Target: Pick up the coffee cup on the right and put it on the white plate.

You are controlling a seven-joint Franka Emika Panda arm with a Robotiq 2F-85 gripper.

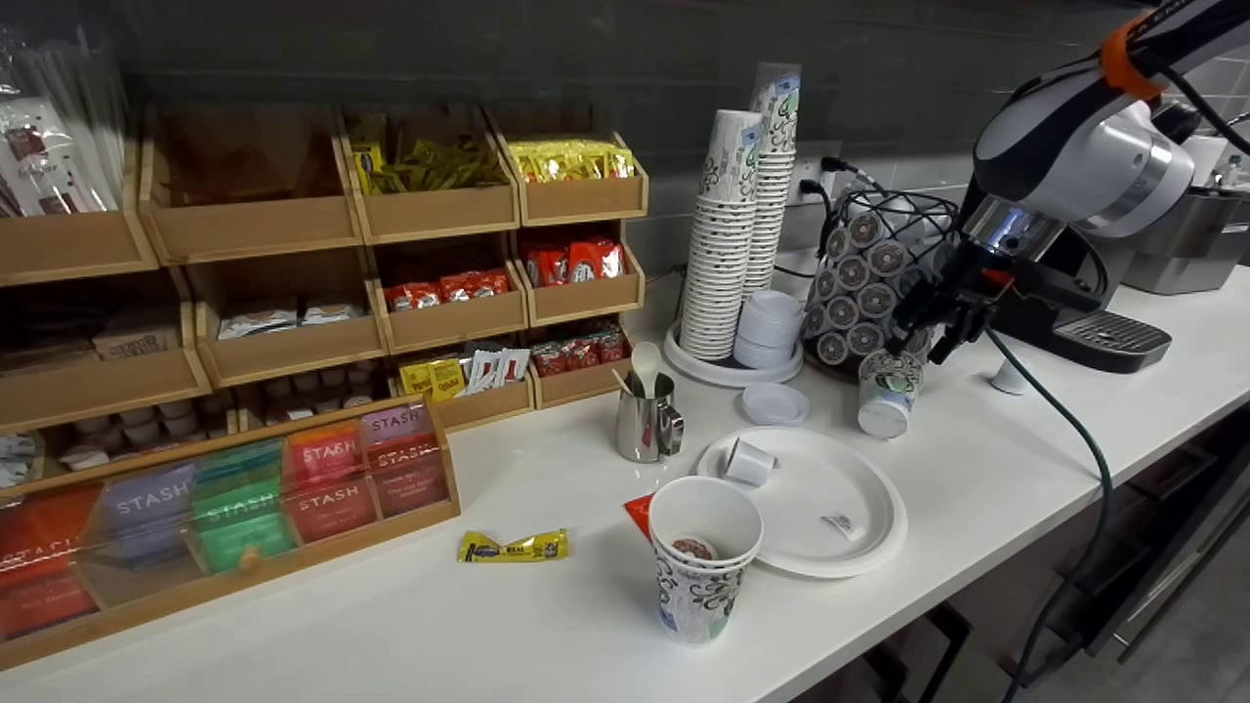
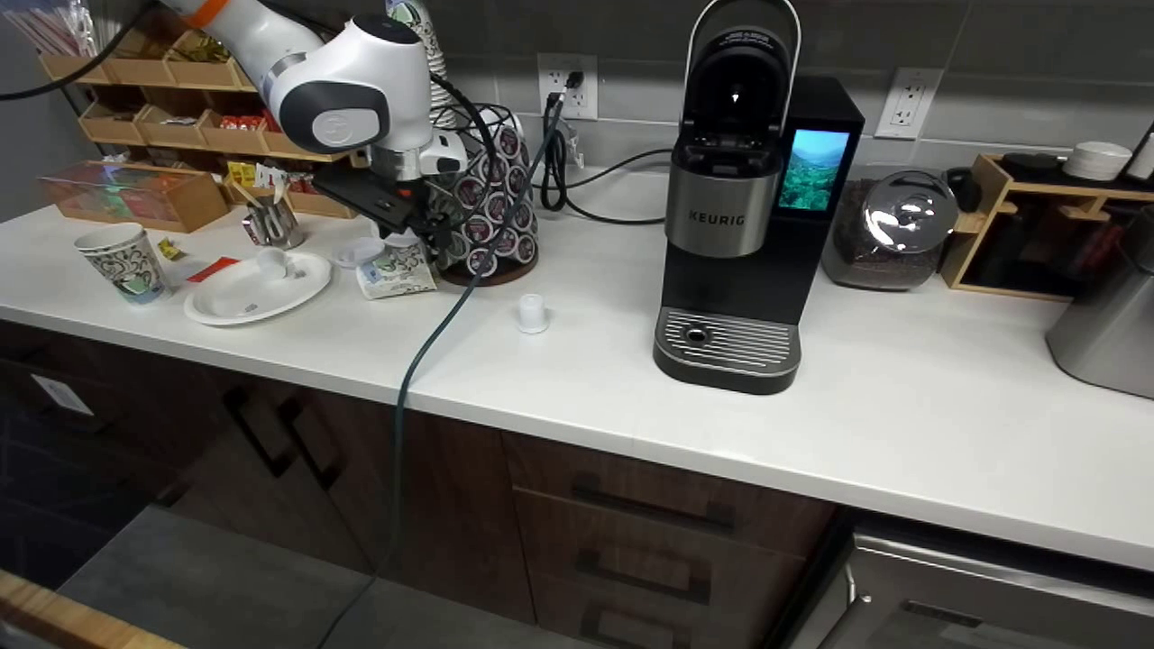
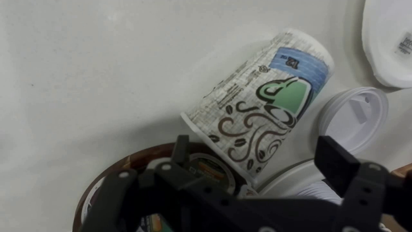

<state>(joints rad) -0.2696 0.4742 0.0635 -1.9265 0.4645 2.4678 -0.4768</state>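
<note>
White-papered and patterned, the coffee cup (image 3: 257, 104) lies on its side on the counter (image 3: 96, 71), at twelve o'clock from the wide-spread hand (image 3: 256, 149) in the wrist view.

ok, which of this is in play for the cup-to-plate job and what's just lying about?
In play:
patterned cup lying on its side
white plate
open fingers

Just around:
upright patterned cup
yellow packet
metal pitcher
small white container on the plate
coffee machine

Cup (image 3: 257, 103) lies on counter (image 1: 527, 635) below gripper (image 3: 256, 151), plate (image 1: 830, 474) left of gripper in both exterior views, pod rack (image 2: 514, 272) behind gripper.
</note>
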